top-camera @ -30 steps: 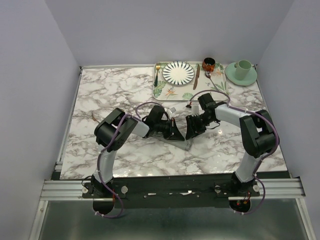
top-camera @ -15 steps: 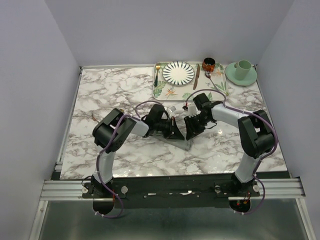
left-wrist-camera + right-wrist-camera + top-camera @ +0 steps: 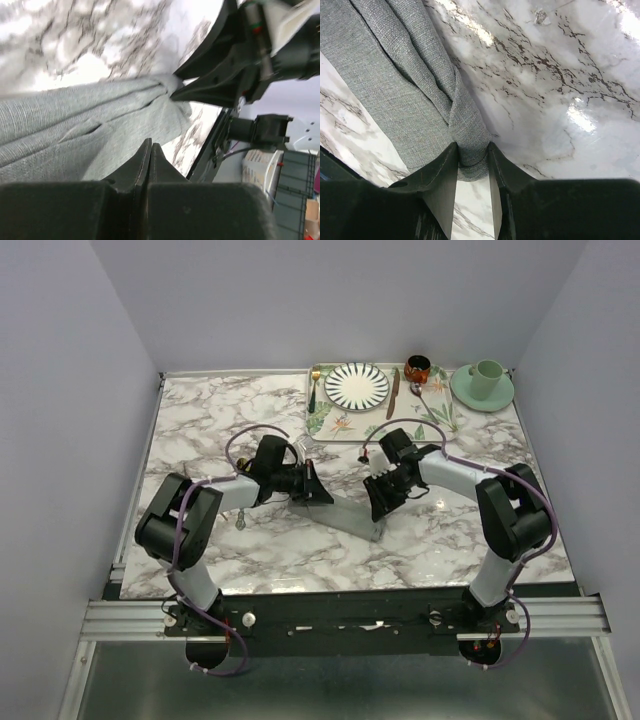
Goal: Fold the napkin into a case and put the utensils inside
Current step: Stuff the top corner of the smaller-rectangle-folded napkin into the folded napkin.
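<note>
The napkin [image 3: 345, 519] lies near the middle of the marble tabletop [image 3: 220, 420], pulled into a narrow grey band that runs from the left arm's claw across to the right arm's claw. It is bunched and creased rather than folded flat. At its left end, the left claw [image 3: 149, 147] has its jaws pressed tight together with the tips raised above the cloth. Its wrist view shows no fold caught between them. From there the band slants toward the near edge as it goes right. At that end the right claw [image 3: 471, 150] stands narrow, its two fingers squeezing a twisted, rolled corner of the cloth just above the marble. Along the far edge, a leaf-patterned tray [image 3: 335, 423] carries a gold fork with a dark handle [image 3: 313, 392], then a striped plate [image 3: 357, 385], then a brown-handled knife [image 3: 393, 393]. A slim spoon [image 3: 425, 403] lies at the tray's right side, well apart from the napkin. Behind it stands a small dark and orange cup [image 3: 417, 368], and furthest right a pale green cup [image 3: 488, 374] sits on a matching saucer [image 3: 468, 394].
</note>
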You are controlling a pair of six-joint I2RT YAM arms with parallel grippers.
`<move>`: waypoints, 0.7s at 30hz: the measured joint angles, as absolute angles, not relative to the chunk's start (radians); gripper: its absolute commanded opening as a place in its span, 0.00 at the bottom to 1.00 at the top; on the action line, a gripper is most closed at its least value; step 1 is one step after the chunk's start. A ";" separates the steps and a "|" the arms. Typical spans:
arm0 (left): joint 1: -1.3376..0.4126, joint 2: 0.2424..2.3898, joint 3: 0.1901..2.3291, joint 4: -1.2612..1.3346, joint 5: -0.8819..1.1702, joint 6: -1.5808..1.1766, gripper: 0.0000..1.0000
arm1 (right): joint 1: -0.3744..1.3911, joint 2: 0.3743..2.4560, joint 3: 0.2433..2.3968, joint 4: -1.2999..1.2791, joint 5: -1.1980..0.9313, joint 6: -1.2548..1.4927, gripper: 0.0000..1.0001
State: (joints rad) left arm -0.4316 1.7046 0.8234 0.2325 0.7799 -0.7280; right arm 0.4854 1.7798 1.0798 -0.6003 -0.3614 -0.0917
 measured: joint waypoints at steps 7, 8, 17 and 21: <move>-0.439 1.848 0.808 0.264 0.804 -0.719 0.00 | 0.498 1.772 1.074 -0.597 -0.352 -0.125 0.41; -0.439 1.882 0.816 0.268 0.808 -0.725 0.00 | 0.499 1.769 1.073 -0.597 -0.353 -0.131 0.42; -0.434 1.984 0.904 0.275 0.908 -0.709 0.00 | 0.504 1.756 1.124 -0.707 -0.358 -0.207 0.50; -0.434 1.984 0.908 0.265 0.911 -0.691 0.00 | 0.488 1.754 1.209 -0.741 -0.386 -0.233 0.45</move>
State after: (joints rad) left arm -0.4343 1.9842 0.9085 0.2646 0.9108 -0.6914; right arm 0.4881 1.7542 1.2095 -0.7414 -0.3859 -0.2329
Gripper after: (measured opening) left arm 0.003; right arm 0.504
